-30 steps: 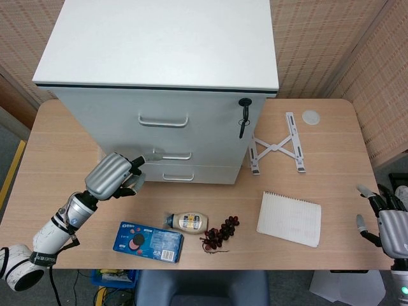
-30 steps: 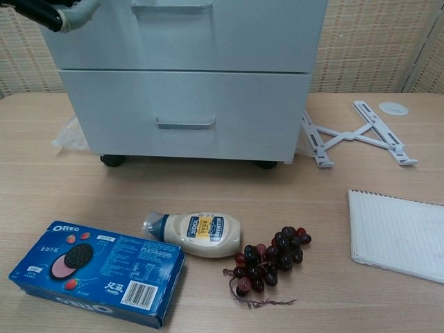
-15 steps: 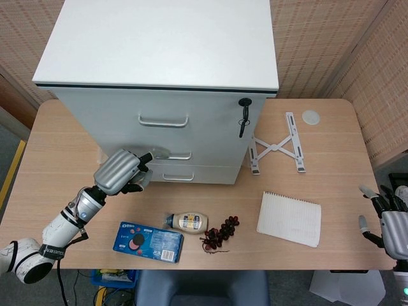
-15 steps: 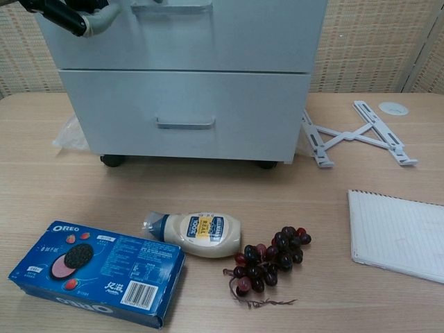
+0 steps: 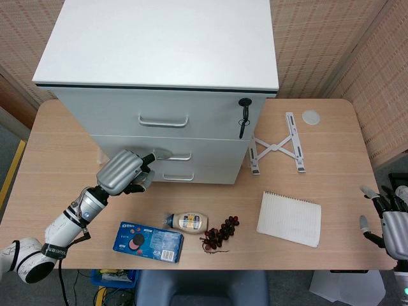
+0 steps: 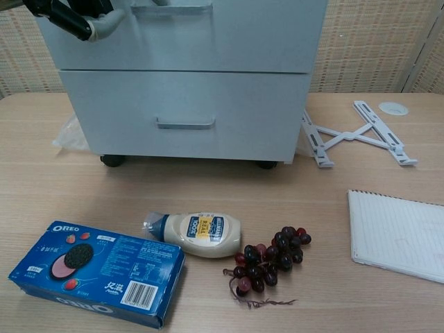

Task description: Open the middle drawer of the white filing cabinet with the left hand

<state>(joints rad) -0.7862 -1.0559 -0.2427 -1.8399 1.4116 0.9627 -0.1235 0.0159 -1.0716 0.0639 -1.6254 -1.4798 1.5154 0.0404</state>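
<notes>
The white filing cabinet [image 5: 159,57] stands at the back left of the table, with three drawers down its front. Its middle drawer [image 5: 210,156] sits flush with the others, and its handle [image 5: 173,155] is a thin bar that also shows in the chest view as handle [image 6: 171,7]. My left hand [image 5: 122,172] hovers in front of that drawer, fingers curled, with one fingertip [image 5: 149,157] reaching toward the handle's left end. In the chest view a left fingertip shows at the handle, just above its bar. My right hand [image 5: 387,223] hangs at the table's right edge, fingers spread, holding nothing.
In front of the cabinet lie a blue Oreo box [image 5: 148,241], a mayonnaise bottle [image 5: 188,222] and a bunch of dark grapes [image 5: 221,233]. A notepad [image 5: 289,218] and a folding white stand [image 5: 276,148] lie to the right. A key [image 5: 243,118] hangs from the cabinet lock.
My left hand has moved right along the cabinet front, closer to the middle drawer's handle. The drawer has not moved. The right hand has barely moved.
</notes>
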